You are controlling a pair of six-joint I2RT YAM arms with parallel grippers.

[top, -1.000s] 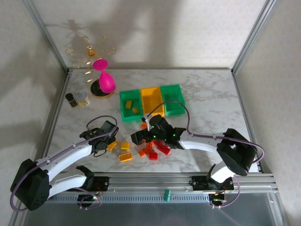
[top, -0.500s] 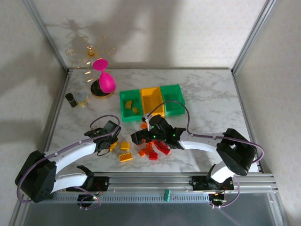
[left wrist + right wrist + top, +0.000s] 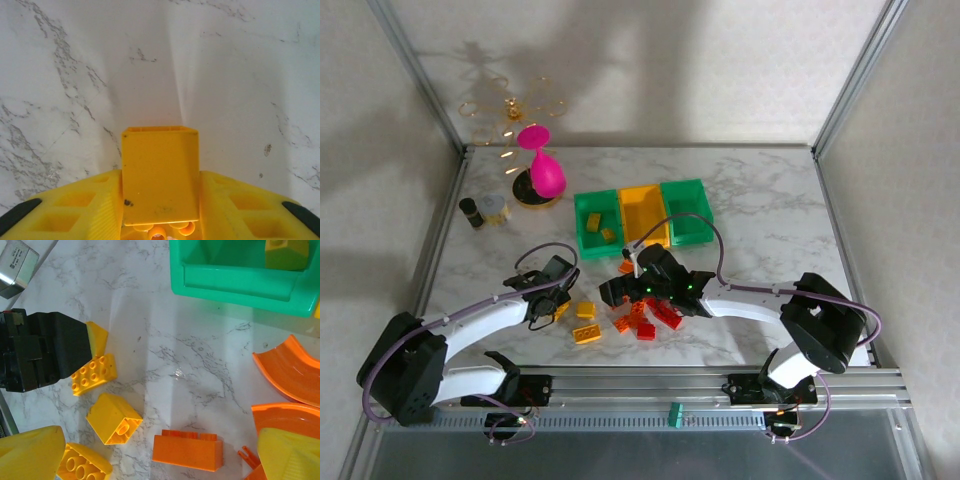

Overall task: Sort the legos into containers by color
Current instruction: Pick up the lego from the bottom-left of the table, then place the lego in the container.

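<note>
My left gripper (image 3: 160, 176) is shut on a yellow lego (image 3: 160, 165), which fills the gap between both yellow fingers just above the marble. In the top view this gripper (image 3: 558, 303) sits left of the loose legos: a yellow one (image 3: 585, 310), an orange one (image 3: 587, 335) and a red-and-orange heap (image 3: 655, 315). My right gripper (image 3: 620, 293) stands open over the heap. Between its spread fingers (image 3: 35, 455) lie an orange brick (image 3: 187, 450) and a yellow brick (image 3: 114, 417). The containers stand in a row behind: green (image 3: 598, 222), yellow-orange (image 3: 645, 213), green (image 3: 688, 210).
A pink hourglass-shaped object (image 3: 545, 175) and two small tins (image 3: 495, 208) stand at the back left. The near green bin (image 3: 225, 275) holds a yellow brick (image 3: 285, 252). An orange curved piece (image 3: 287, 370) lies at the right. Metal frame posts edge the table.
My left gripper has closed on the yellow lego and its arm has shifted slightly right. The right arm has not moved.
</note>
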